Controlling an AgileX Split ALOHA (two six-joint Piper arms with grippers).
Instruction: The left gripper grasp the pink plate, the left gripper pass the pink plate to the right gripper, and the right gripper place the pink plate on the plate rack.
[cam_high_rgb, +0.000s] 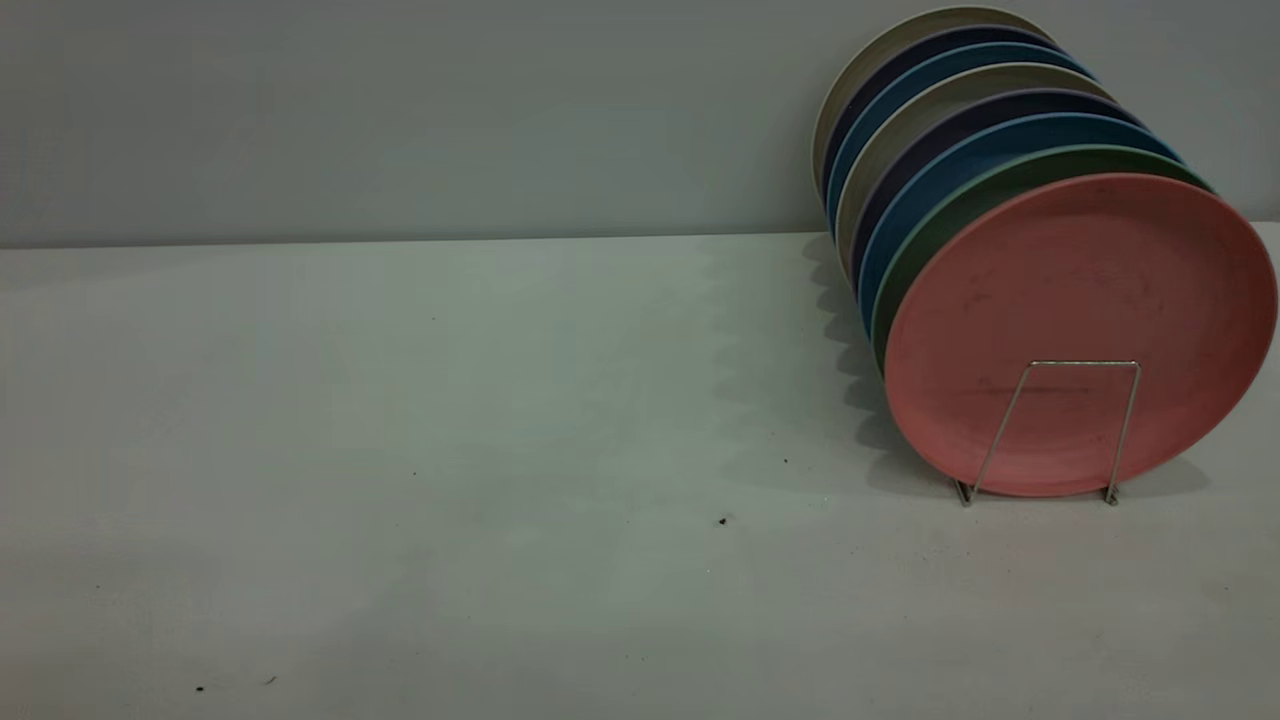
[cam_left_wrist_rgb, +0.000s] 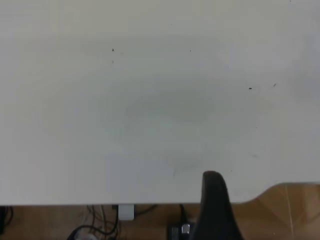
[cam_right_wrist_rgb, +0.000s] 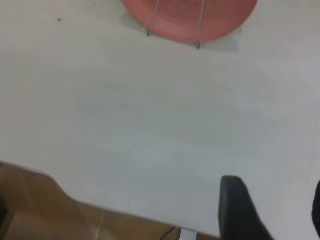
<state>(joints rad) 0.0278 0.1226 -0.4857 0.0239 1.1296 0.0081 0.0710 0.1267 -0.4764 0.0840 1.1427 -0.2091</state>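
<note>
The pink plate (cam_high_rgb: 1080, 300) stands upright at the front of a row of plates, leaning behind the foremost wire loop of the plate rack (cam_high_rgb: 1124, 430) at the table's right. Its lower rim (cam_right_wrist_rgb: 180, 17) and two rack wires (cam_right_wrist_rgb: 200, 25) also show in the right wrist view. Neither gripper appears in the exterior view. My right gripper (cam_right_wrist_rgb: 276, 202) hovers open over bare table near the table's edge, well short of the plate, holding nothing. My left gripper (cam_left_wrist_rgb: 267, 200) shows a single black finger (cam_left_wrist_rgb: 214, 200) over the table's edge, with a wide bare gap beside it and nothing held.
Behind the pink plate stand several more plates: a green one (cam_high_rgb: 935, 235), blue ones (cam_high_rgb: 905, 215), purple and beige. The white table (cam_high_rgb: 450, 450) carries a few dark specks (cam_high_rgb: 722, 520). Past its edge lie wooden floor (cam_left_wrist_rgb: 295, 210) and cables (cam_left_wrist_rgb: 95, 227).
</note>
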